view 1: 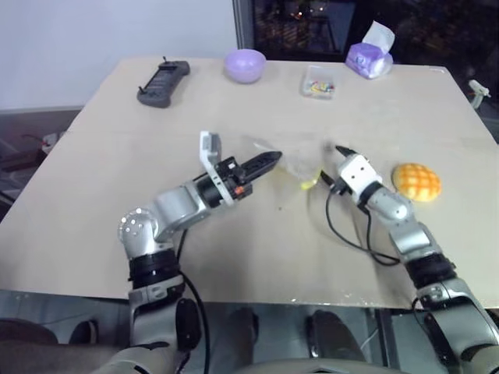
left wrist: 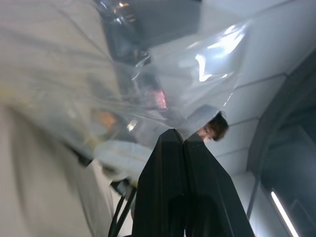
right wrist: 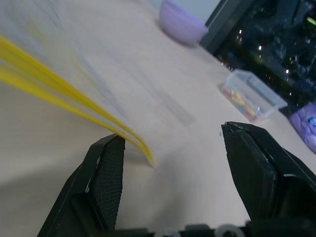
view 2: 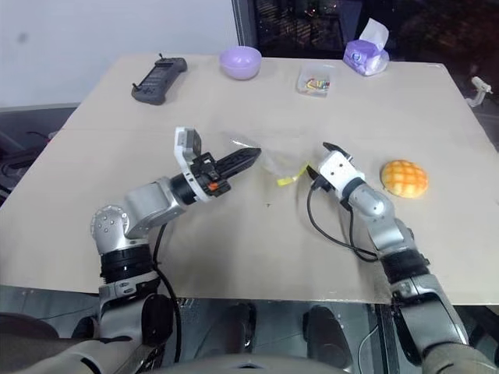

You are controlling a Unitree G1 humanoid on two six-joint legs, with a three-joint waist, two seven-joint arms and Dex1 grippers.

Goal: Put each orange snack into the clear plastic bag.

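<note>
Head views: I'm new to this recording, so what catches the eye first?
The left hand, shut on the clear bag, holds it above mid-table. The right hand, open, sits at the bag's yellow-edged end. The orange bun lies on the table behind the right arm, not yet bagged.

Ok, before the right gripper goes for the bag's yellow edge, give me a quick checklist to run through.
1. Left gripper shut on the clear plastic bag: ok, the fingers are pinched on the film and the bag is lifted off the table.
2. Right gripper open: ok, its fingers stand wide apart.
3. Yellow strip lined up between its fingers: not ok, it ends beside one finger.
4. Bag mouth opened: cannot tell.
5. Orange snack ready: ok, it sits free on the table beside the right arm.
</note>
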